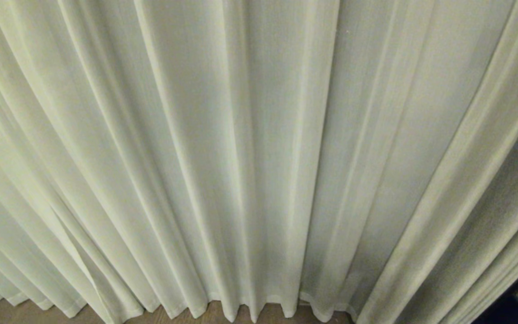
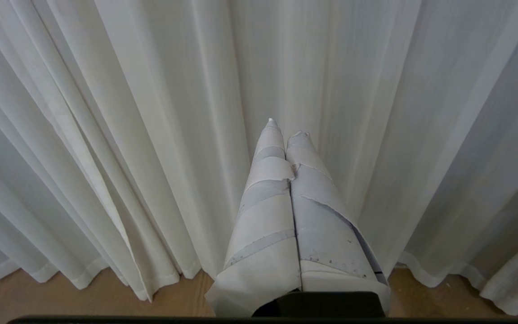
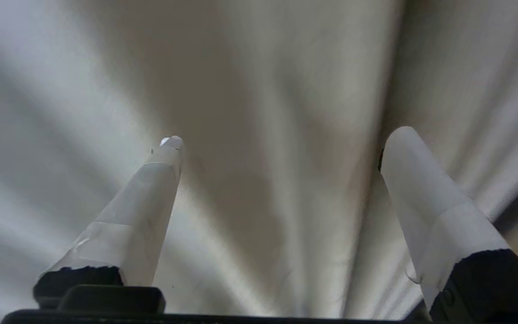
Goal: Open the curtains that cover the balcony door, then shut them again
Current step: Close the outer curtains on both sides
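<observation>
The cream-white pleated fabric curtains (image 1: 250, 148) fill almost the whole head view, hanging in long vertical folds down to a wavy bottom hem that ends just above the light brown wooden floor (image 1: 29, 312). They are drawn across, so the glass of the balcony door is covered; only at the far right lower corner of the head view a dark brown-black piece of frame (image 1: 508, 308) shows beside the last fold, and I cannot tell more about it. Neither arm appears in the head view. In the left wrist view the left pincer (image 2: 286, 128) points level toward the curtains, well above the hem and the floor, with its two fingers (image 2: 268, 211) wrapped in pale tape and pressed together along their whole length, so it is clenched and grasps nothing. Its tips are close to the fabric, but I cannot tell if they touch it. In the right wrist view the right pincer (image 3: 281, 139) is very near the curtains, which fill the picture behind it as soft, blurred folds. Its two tape-wrapped fingers (image 3: 137, 211) stand wide apart, released, and no fabric lies between them; one broad fold hangs just beyond the gap. At the edge of this view, beside the finger on the darker side, a dark strip shows past the last fold.
</observation>
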{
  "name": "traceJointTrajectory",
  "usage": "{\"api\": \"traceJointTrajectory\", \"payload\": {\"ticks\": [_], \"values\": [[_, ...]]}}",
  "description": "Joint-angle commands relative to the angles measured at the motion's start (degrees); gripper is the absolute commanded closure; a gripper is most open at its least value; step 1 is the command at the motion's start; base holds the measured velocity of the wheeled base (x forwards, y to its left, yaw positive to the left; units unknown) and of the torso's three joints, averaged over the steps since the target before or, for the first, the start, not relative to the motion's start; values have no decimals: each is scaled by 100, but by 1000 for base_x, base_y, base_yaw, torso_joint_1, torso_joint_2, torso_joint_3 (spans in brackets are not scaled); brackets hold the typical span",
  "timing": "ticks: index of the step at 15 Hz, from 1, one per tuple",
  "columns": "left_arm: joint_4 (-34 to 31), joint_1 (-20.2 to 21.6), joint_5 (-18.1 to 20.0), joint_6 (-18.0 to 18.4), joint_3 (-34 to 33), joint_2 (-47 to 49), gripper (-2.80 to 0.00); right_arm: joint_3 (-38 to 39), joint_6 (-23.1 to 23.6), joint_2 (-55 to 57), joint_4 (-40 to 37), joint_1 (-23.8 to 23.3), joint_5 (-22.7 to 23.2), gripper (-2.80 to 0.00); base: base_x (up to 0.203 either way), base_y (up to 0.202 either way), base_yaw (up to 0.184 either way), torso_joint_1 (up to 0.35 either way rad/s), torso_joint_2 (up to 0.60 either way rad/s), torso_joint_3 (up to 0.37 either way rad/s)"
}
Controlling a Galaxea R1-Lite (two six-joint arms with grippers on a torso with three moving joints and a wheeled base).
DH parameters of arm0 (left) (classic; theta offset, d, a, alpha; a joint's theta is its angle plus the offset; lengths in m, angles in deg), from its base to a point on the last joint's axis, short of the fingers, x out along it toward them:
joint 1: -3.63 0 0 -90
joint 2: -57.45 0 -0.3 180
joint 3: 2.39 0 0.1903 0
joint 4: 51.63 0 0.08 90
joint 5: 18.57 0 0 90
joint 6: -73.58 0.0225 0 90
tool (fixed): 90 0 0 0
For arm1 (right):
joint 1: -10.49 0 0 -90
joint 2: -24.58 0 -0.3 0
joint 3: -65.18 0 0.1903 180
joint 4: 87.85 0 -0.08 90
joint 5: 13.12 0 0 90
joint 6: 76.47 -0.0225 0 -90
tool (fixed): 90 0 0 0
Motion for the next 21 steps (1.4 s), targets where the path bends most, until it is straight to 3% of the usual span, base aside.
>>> {"api": "traceJointTrajectory", "payload": {"ticks": [1,4,7,12,16,21], "values": [[1,1,-4,7,0,-5,0,140,5,-149,27,-61,596,-280,0,0,0,0,0,0],[1,1,-4,7,0,-5,0,-16,24,38,101,-13,1633,-280,0,0,0,0,0,0],[1,1,-4,-1,0,-5,0,-478,27,406,104,150,2079,-280,0,0,0,0,0,0],[1,1,-4,7,0,-5,0,-1747,266,1336,182,475,1979,-280,0,0,0,0,0,0],[1,1,-4,0,0,-5,0,-2842,753,2080,306,509,1123,-280,0,0,0,0,0,0],[1,1,-4,0,0,-5,0,-3488,589,2549,345,605,958,-280,0,0,0,0,0,0]]}}
